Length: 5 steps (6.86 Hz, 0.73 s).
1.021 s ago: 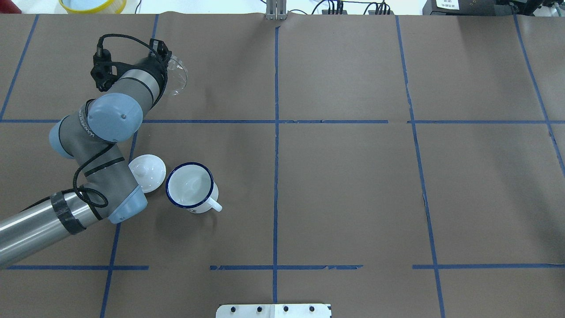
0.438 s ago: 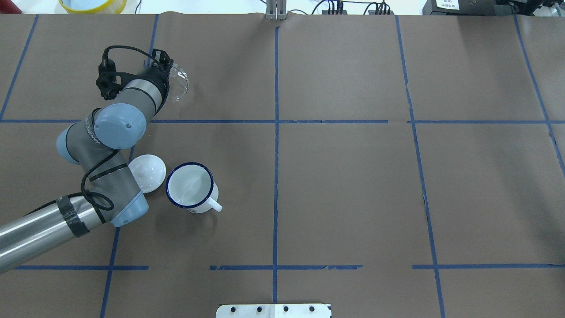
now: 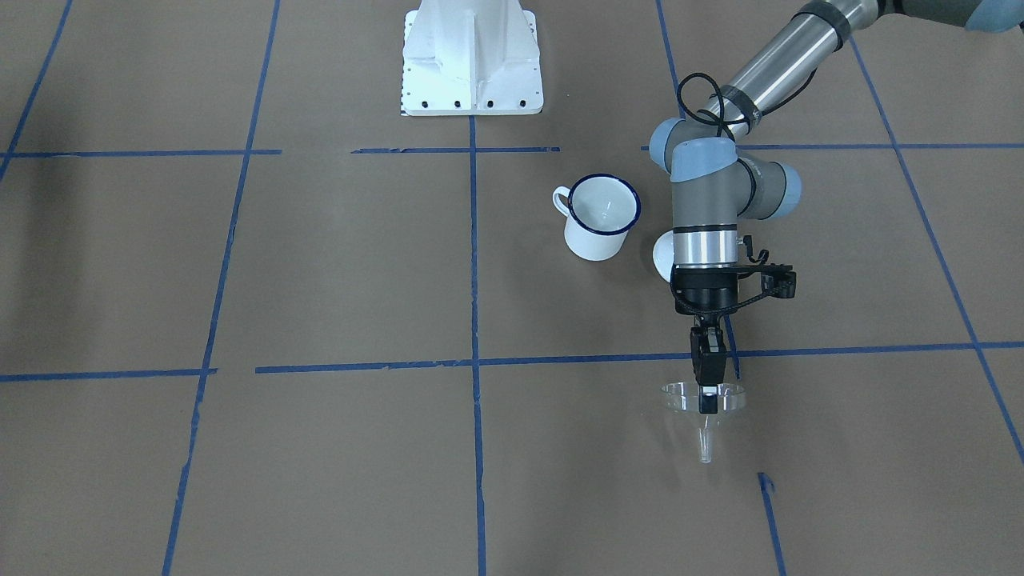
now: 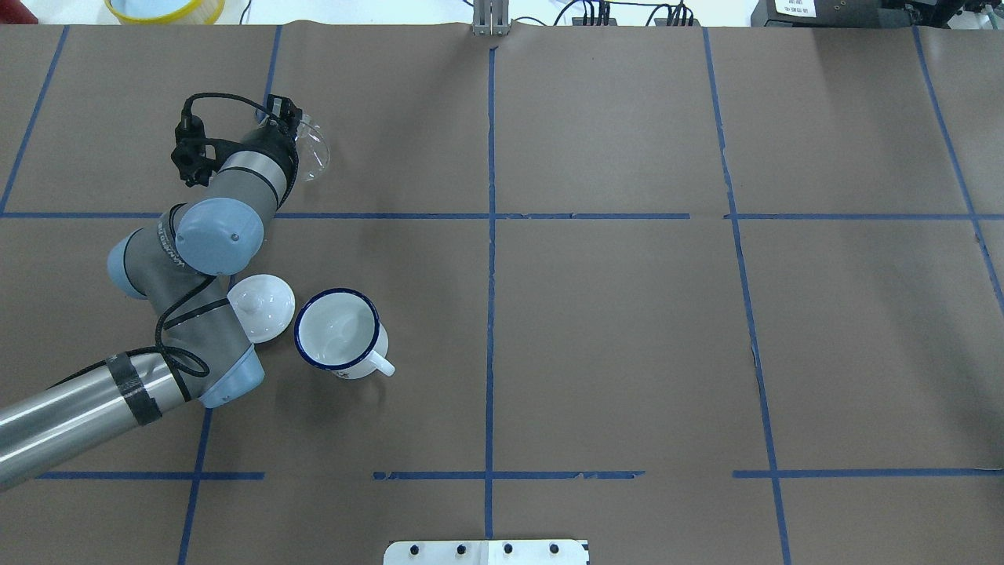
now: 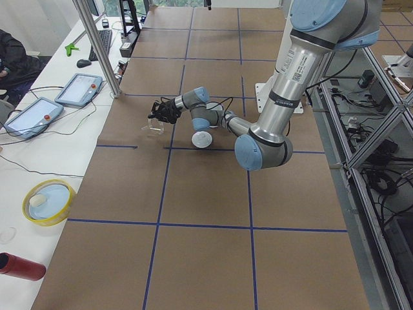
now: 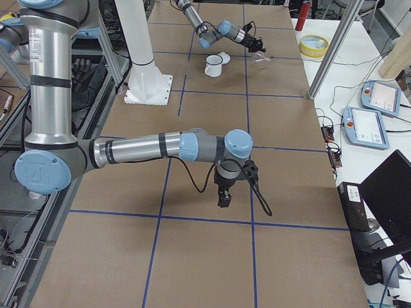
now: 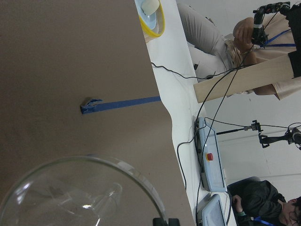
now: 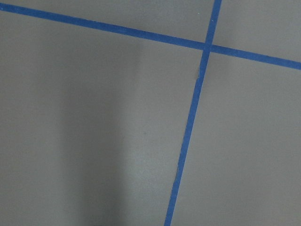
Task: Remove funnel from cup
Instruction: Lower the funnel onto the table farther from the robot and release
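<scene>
Holds the funnel [image 3: 682,395] by its rim in the clamped left gripper [image 3: 707,390], spout sideways, far-left on the table [image 4: 627,353], well apart from the cup [image 3: 598,218] and every edge. Cannot tell the opening of the right gripper [image 6: 225,200]. Has nudged the funnel only slightly since a second ago.

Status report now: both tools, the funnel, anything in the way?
Left tool shut on funnel rim, funnel tipped on its side, out of cup. Right tool far off, state unreadable. White lid beside cup, not obstructing.

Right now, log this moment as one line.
left gripper: shut on clear plastic funnel | white blue-rimmed enamel mug: upright, empty, funnel out | right gripper: cannot tell
</scene>
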Each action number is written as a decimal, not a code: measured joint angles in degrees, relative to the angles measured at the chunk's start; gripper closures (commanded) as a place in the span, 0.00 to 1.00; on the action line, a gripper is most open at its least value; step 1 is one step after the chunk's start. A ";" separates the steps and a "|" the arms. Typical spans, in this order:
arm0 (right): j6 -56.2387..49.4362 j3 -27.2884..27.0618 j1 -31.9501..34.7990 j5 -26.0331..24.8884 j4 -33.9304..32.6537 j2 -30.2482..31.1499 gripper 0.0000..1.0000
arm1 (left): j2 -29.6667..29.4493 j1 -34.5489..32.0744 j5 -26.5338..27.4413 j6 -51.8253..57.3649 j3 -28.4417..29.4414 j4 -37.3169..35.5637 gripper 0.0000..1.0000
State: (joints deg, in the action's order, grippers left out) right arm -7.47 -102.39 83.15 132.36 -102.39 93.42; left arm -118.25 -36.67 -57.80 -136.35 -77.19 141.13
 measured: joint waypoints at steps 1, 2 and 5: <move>0.00 0.00 0.00 0.00 0.00 0.01 0.00 | 0.05 0.05 0.17 0.28 0.13 -0.02 0.00; 0.00 0.00 0.00 0.00 -0.01 0.01 0.00 | 0.09 0.18 0.17 0.66 0.39 -0.12 0.00; 0.00 0.01 0.00 0.00 -0.01 0.00 0.00 | 0.16 0.60 0.10 4.39 0.88 -0.18 0.00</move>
State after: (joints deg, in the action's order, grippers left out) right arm -7.47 -102.38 83.15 132.36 -102.40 93.41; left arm -118.09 -36.08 -57.70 -131.96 -76.31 140.95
